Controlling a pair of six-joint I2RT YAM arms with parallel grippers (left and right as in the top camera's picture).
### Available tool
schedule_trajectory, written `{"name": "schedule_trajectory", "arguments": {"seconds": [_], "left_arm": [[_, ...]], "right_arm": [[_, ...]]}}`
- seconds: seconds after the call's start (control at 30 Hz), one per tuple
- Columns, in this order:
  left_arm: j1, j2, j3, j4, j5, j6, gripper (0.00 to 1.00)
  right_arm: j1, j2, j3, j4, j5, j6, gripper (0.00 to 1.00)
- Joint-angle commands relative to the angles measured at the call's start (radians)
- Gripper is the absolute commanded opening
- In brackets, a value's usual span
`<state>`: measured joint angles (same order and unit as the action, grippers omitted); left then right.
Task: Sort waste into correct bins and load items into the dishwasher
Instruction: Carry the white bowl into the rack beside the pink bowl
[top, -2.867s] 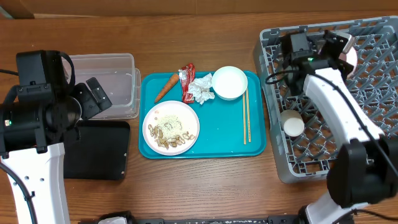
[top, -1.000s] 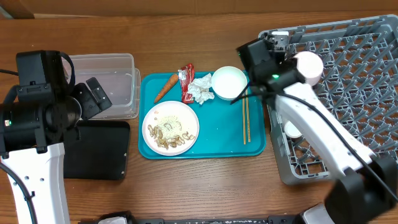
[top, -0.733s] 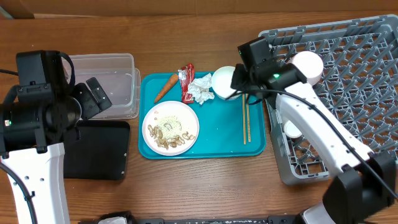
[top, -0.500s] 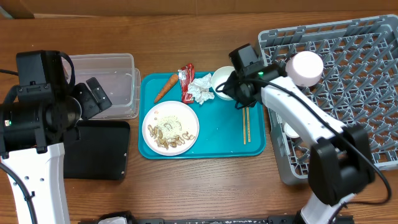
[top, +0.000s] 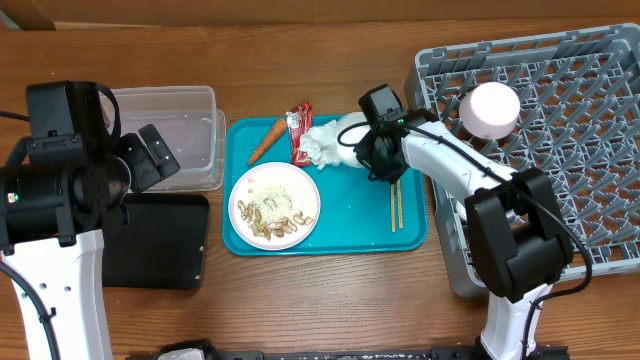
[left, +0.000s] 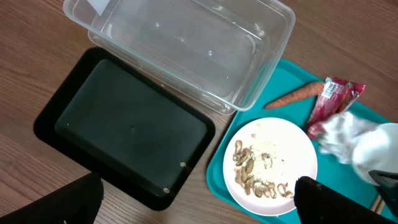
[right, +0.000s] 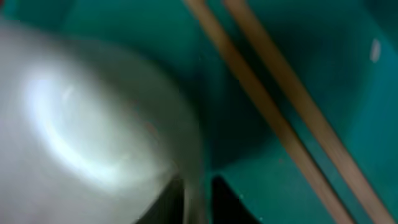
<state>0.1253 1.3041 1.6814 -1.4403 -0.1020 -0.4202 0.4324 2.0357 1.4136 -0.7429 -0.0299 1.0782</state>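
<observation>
Step in hand: While the left claw (left: 199, 202) waits wide open at the left of the frame, the right claw (top: 372, 158) is pinched on the rim of the white bowl (top: 350, 130), upper centre of the teal tray (top: 350, 215).
Next move: likely lifting the bowl clear and carrying it right to the grey rack (top: 590, 140).
Chopsticks (top: 397, 205): on the tray's right side, just beside the bowl, long axis running top to bottom of the frame.
</observation>
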Motion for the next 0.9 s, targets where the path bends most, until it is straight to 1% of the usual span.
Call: {"name": "schedule_trajectory", "arguments": {"seconds": [0.0,0.1,0.13,0.23,0.3,0.4,0.53,0.6,0.7,0.77,0.87], "left_arm": [[0.005,0.003,0.010,0.004,-0.002,-0.014,1.00],[0.005,0.003,0.010,0.004,-0.002,-0.014,1.00],[0.005,0.003,0.010,0.004,-0.002,-0.014,1.00],[0.005,0.003,0.010,0.004,-0.002,-0.014,1.00],[0.005,0.003,0.010,0.004,-0.002,-0.014,1.00],[0.005,0.003,0.010,0.004,-0.002,-0.014,1.00],[0.005,0.003,0.010,0.004,-0.002,-0.014,1.00],[0.005,0.003,0.010,0.004,-0.002,-0.014,1.00],[0.005,0.003,0.010,0.004,-0.002,-0.014,1.00],[0.005,0.003,0.010,0.004,-0.002,-0.014,1.00],[0.005,0.003,0.010,0.004,-0.002,-0.014,1.00]], "right_arm": [[-0.002,-0.033,0.013,-0.003,-0.007,-0.065,0.04],[-0.002,-0.083,0.034,-0.047,0.047,-0.114,0.04],[-0.002,-0.122,0.050,-0.093,0.108,-0.118,0.04],[-0.003,-0.193,0.066,-0.141,0.200,-0.165,0.04],[-0.005,-0.249,0.078,-0.177,0.294,-0.195,0.04],[-0.015,-0.344,0.082,-0.207,0.497,-0.264,0.04],[-0.034,-0.431,0.082,-0.212,0.935,-0.325,0.04],[-0.055,-0.437,0.082,-0.209,1.173,-0.333,0.04],[-0.117,-0.421,0.080,-0.201,1.382,-0.357,0.04],[-0.176,-0.400,0.080,-0.198,1.447,-0.380,0.04],[-0.293,-0.353,0.080,-0.199,1.450,-0.407,0.04]]}}
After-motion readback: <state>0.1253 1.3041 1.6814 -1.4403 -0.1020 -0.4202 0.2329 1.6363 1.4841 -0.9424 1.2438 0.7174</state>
